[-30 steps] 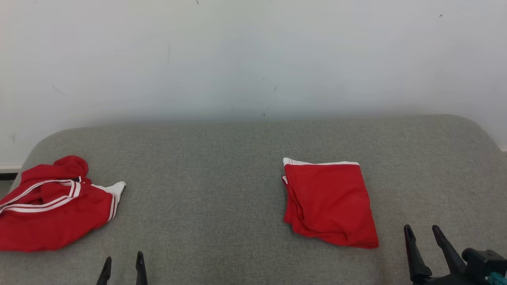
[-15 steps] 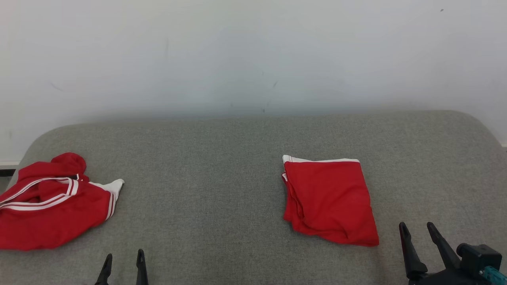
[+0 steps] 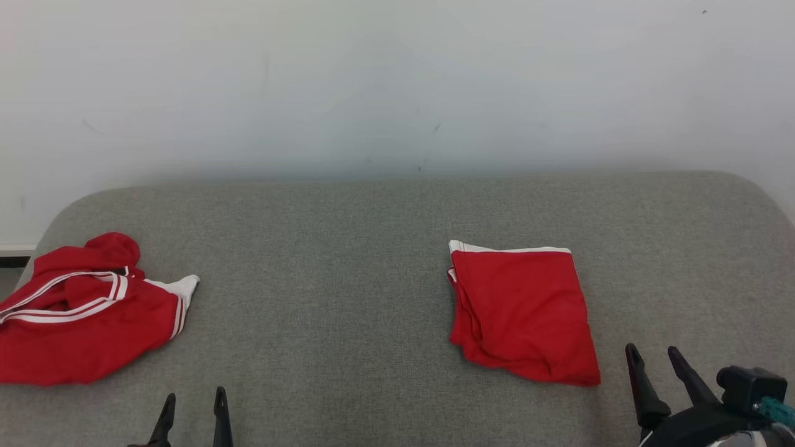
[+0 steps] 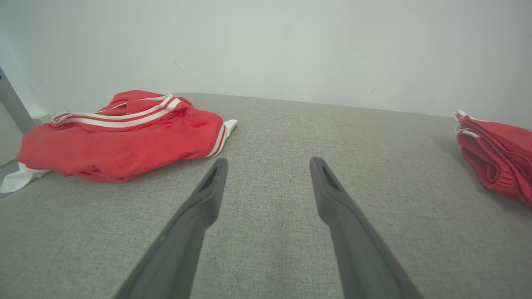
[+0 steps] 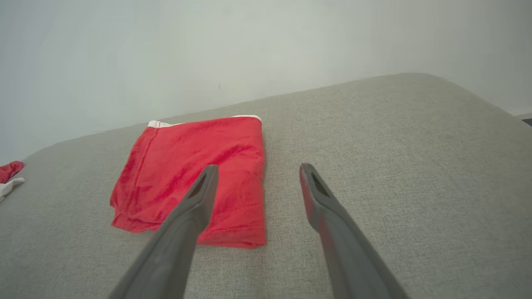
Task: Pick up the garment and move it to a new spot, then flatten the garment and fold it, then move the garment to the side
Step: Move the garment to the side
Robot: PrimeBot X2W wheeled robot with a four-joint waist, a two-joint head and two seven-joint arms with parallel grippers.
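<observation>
Pincers spread wide, both of them, gripping nothing. The left pincer sits low at the near edge. The right pincer is just beside the folded red garment, not touching it. That neat square, white trim to the back, lies right of centre on the grey padded surface; it looks like a finished fold parked aside. Over by the left rim sprawls the crumpled red garment, striped band on top, likely the next pick. Between the 2 pieces is a broad bare stretch, which I'd judge is enough room for flattening. The wall closes off the back edge.
</observation>
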